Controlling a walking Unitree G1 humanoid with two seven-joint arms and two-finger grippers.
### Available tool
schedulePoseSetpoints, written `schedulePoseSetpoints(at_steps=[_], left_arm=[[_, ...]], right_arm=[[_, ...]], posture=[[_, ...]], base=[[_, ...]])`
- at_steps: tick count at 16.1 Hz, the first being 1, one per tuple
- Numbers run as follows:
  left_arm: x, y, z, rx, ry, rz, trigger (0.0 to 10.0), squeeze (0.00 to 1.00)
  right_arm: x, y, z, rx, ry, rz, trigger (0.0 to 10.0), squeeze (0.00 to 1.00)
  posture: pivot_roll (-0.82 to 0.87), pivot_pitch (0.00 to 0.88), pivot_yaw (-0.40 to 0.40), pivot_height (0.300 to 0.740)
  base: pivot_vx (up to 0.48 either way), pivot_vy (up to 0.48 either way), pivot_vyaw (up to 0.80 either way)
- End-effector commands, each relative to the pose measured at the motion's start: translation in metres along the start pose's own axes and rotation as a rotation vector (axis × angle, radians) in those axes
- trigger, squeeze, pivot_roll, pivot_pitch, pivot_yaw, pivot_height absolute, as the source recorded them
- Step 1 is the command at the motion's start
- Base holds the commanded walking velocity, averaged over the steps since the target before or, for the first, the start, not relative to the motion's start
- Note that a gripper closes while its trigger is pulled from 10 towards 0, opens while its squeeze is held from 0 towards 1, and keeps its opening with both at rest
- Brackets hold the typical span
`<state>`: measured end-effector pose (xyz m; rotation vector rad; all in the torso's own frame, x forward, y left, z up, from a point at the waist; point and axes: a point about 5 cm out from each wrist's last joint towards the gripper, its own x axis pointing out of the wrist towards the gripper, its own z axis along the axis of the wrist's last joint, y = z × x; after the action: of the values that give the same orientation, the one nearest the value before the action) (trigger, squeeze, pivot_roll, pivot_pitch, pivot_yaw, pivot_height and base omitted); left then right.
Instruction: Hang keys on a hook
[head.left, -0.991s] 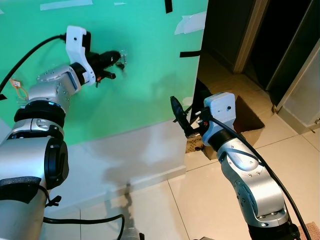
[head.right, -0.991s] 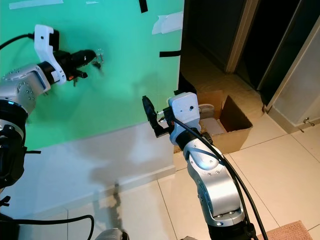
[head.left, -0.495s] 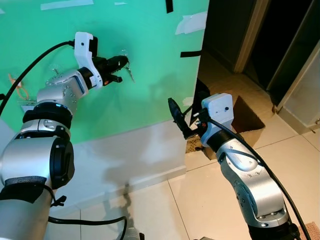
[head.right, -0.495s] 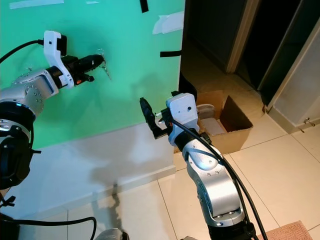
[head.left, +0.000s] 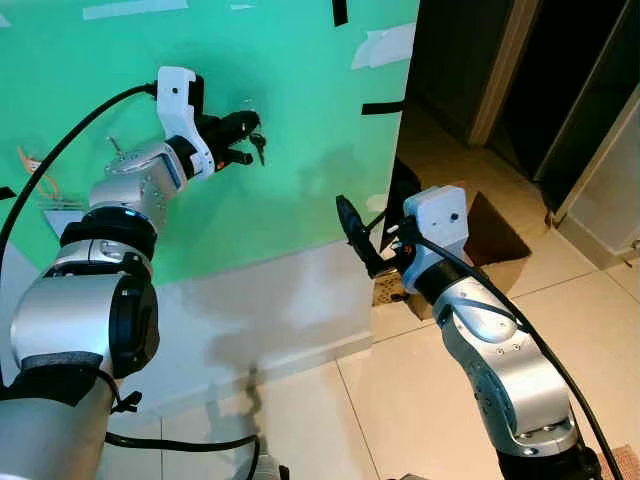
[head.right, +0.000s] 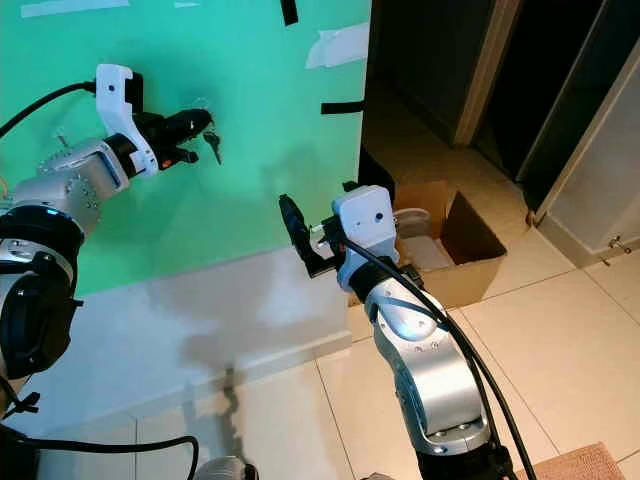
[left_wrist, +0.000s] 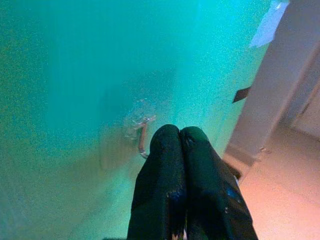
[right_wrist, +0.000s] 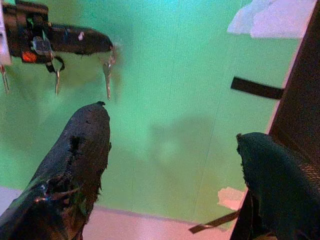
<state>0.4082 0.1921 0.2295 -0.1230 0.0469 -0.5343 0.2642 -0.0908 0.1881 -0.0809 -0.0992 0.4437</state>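
Two tools up: left tool (head.left: 243, 127) pinched on keys (head.right: 211, 143) at clear hook (left_wrist: 141, 125) on green wall (head.left: 300, 120); right tool (right_wrist: 175, 165) spread wide, idle (well apart). Risk: ring misses hook lip on release, keys drop to floor (head.left: 400, 400).
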Motion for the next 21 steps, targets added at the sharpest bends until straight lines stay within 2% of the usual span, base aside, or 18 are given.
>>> schedulePoseSetpoints(at_steps=[1,4,5,8,11,18,21], left_arm=[[0.002,-0.001,0.005,0.041,0.000,0.011,10.0,0.00],[0.002,0.002,0.006,0.089,-0.018,0.072,10.0,0.00],[0.001,0.003,0.010,0.152,-0.018,0.082,10.0,0.00],[0.001,0.002,0.006,0.247,0.016,0.067,10.0,0.00],[0.002,0.001,0.001,0.262,0.040,0.077,10.0,0.00],[-0.006,0.014,-0.004,0.386,0.113,0.182,10.0,0.00],[-0.006,0.013,-0.005,0.434,0.121,0.189,10.0,0.00]], right_arm=[[-0.001,0.001,0.002,0.000,-0.002,0.005,10.0,0.00],[-0.001,0.001,0.002,-0.002,-0.003,-0.003,10.0,0.00],[-0.001,0.000,0.002,-0.002,-0.004,-0.008,10.0,0.00],[-0.001,0.001,0.002,0.000,-0.002,-0.010,10.0,0.00],[0.000,0.001,0.002,-0.003,-0.002,-0.008,10.0,0.00],[0.000,0.001,0.001,-0.009,-0.001,-0.009,10.0,0.00],[0.001,0.001,0.002,-0.013,-0.004,-0.003,10.0,0.00]], posture=[[-0.08,0.000,0.093,0.740],[-0.08,0.000,0.095,0.740],[-0.08,0.000,0.099,0.740],[-0.08,0.000,0.097,0.740],[-0.07,0.000,0.095,0.740],[-0.07,0.000,0.094,0.740],[-0.07,0.000,0.089,0.740]], base=[[0.000,0.000,0.00],[0.000,0.000,0.00],[0.000,0.000,0.00],[0.000,0.000,0.00],[0.000,0.000,0.00],[0.000,0.000,0.00],[0.000,0.000,0.00]])
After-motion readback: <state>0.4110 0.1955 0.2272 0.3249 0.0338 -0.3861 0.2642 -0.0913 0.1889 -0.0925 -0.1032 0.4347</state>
